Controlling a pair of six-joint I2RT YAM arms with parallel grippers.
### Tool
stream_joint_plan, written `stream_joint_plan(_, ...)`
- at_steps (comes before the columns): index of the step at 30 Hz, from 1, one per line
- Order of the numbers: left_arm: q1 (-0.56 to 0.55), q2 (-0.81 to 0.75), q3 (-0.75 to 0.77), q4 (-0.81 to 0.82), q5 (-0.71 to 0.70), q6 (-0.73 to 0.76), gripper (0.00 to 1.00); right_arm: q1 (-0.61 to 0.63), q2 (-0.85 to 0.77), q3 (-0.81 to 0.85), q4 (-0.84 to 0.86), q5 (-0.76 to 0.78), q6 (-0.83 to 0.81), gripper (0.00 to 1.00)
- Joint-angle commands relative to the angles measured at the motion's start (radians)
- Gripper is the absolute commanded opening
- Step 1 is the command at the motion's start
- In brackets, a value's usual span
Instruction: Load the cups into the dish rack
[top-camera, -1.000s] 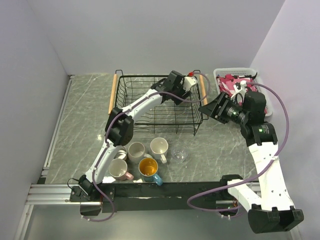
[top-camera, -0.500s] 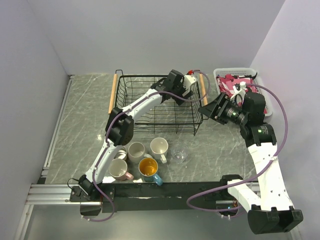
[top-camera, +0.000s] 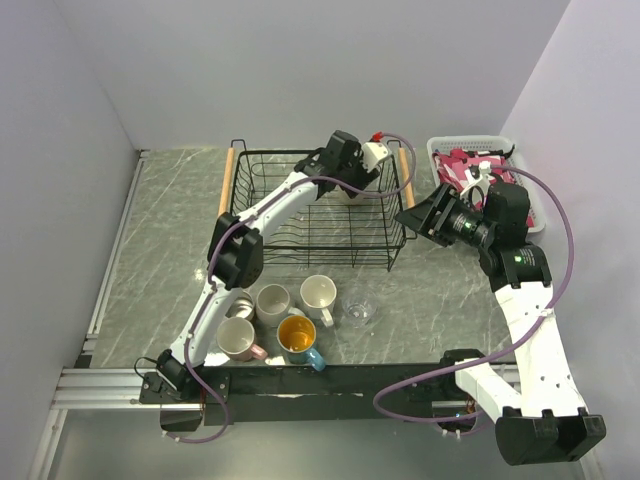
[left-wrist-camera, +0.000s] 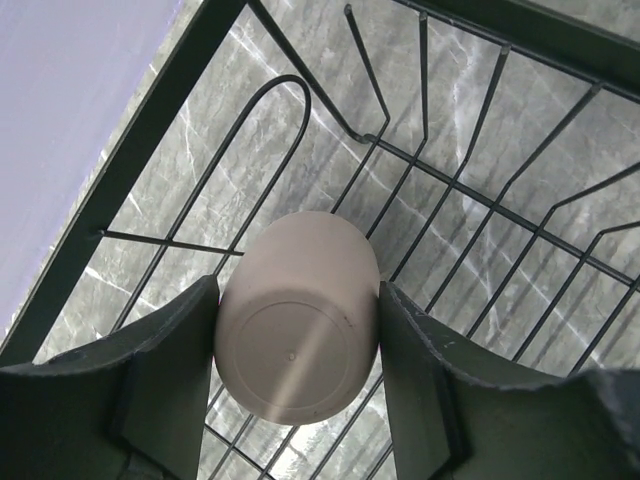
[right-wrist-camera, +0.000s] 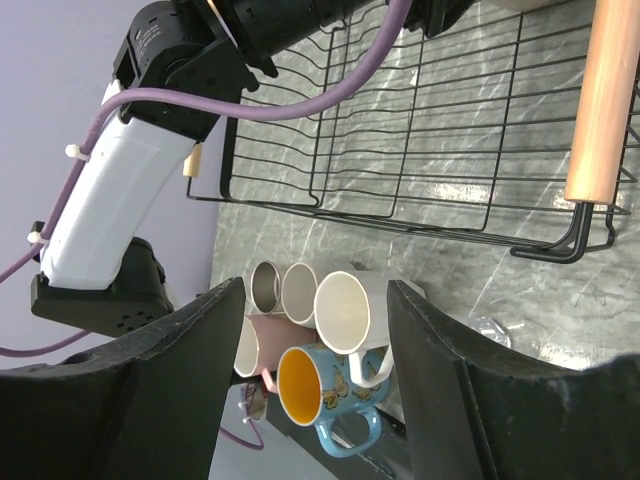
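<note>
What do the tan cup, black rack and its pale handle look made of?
Tan round cup: matte ceramic or plastic, dull soft sheen; unclear which. Black wire dish rack: thin dark-coated metal rods, probably. Pale round handle: seemingly bare wood, warm matte tone.

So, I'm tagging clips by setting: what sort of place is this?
Probably a robot lab cell, not a kitchen: bare walls box in a marble-look table, with an aluminium rail along its near edge.

The top camera looks steeply down from the near edge over the whole table (top-camera: 170, 250). The left wrist camera peers closely into the dish rack (left-wrist-camera: 148, 125). The right wrist camera, farther back, shares the rack and cups (right-wrist-camera: 340, 312) with the top view.
</note>
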Motion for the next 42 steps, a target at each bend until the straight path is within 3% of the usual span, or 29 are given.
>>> stream_joint_plan(1, 0.006, -0.029, -0.008, -0.053, 0.057, 0.037, 0.29, -0.007, -0.008, 0.013, 0.035, -0.010, 0.006, 0.66)
stream_joint_plan(2, 0.007, -0.029, -0.008, -0.050, 0.060, 0.029, 0.61, -0.009, -0.007, 0.010, 0.038, -0.015, 0.008, 0.66)
stream_joint_plan(3, 0.007, -0.029, -0.005, -0.050, 0.060, 0.023, 0.74, -0.007, -0.008, 0.008, 0.041, -0.016, 0.009, 0.66)
stream_joint_plan(4, 0.007, -0.029, 0.000, -0.041, 0.055, 0.016, 0.95, -0.007, -0.007, 0.007, 0.045, -0.019, 0.009, 0.66)
stream_joint_plan(5, 0.007, -0.028, 0.006, -0.036, 0.052, 0.002, 0.99, -0.007, -0.007, 0.008, 0.045, -0.021, 0.009, 0.66)
stream_joint_plan(18, 0.032, -0.055, 0.140, 0.011, 0.100, -0.103, 0.96, -0.007, 0.009, -0.007, 0.062, -0.031, -0.001, 0.68)
stream_joint_plan(23, 0.069, -0.140, 0.109, 0.044, 0.150, -0.174, 0.96, -0.007, 0.021, -0.003, 0.039, -0.005, -0.023, 0.69)
stream_joint_plan(26, 0.131, -0.267, -0.051, 0.117, 0.187, -0.271, 0.96, -0.006, 0.059, 0.023, -0.013, 0.037, -0.082, 0.69)
stream_joint_plan(29, 0.229, -0.359, -0.083, 0.067, 0.239, -0.390, 0.96, 0.025, 0.122, 0.079, -0.085, 0.108, -0.144, 0.67)
stream_joint_plan(31, 0.292, -0.426, -0.104, -0.009, 0.280, -0.402, 0.96, 0.089, 0.168, 0.123, -0.125, 0.146, -0.165, 0.66)
stream_joint_plan(35, 0.371, -0.653, -0.421, 0.002, 0.293, -0.367, 0.96, 0.279, 0.287, 0.224, -0.249, 0.295, -0.266, 0.56)
stream_joint_plan(39, 0.458, -0.848, -0.604, -0.054, 0.330, -0.388, 0.96, 0.468, 0.435, 0.350, -0.399, 0.506, -0.325, 0.52)
stream_joint_plan(42, 0.518, -0.940, -0.730, -0.071, 0.370, -0.411, 0.96, 0.574, 0.493, 0.379, -0.432, 0.538, -0.331, 0.51)
